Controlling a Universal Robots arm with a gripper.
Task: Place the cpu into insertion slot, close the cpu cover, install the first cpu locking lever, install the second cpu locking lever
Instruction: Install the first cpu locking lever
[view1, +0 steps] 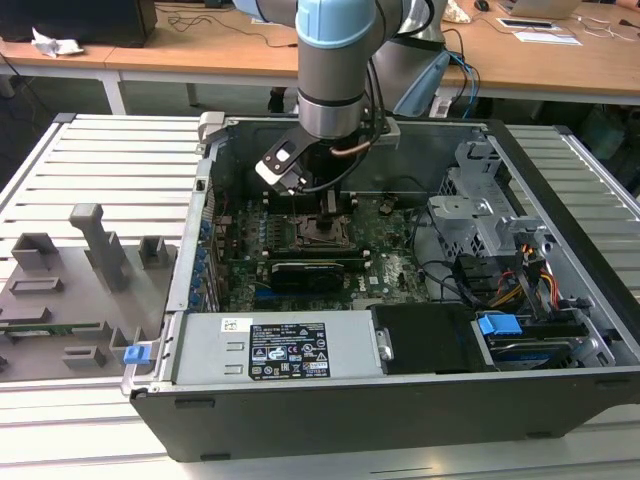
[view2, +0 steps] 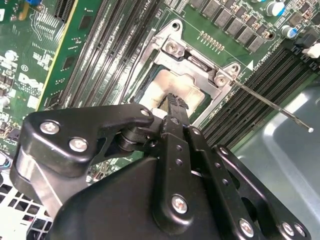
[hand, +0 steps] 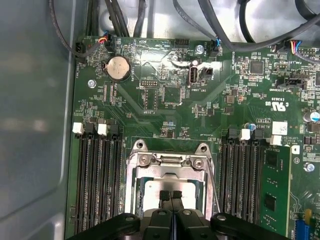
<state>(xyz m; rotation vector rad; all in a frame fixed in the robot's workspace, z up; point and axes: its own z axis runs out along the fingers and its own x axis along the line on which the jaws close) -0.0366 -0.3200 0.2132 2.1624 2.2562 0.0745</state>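
The gripper (hand: 170, 196), its fingers pressed together, stood right over the chip (hand: 150, 194), which lay flat in the socket (hand: 201, 150) on the green board (hand: 165, 95), framed by the lowered metal cover (hand: 134, 190).

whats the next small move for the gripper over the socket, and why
Probably lift off a little and shift toward the free locking lever. The gripper is shut, with its tips at the cpu, which lies flat with the cpu cover seemingly down around it. The lever's thin rod sticks out sideways, apparently not yet latched.
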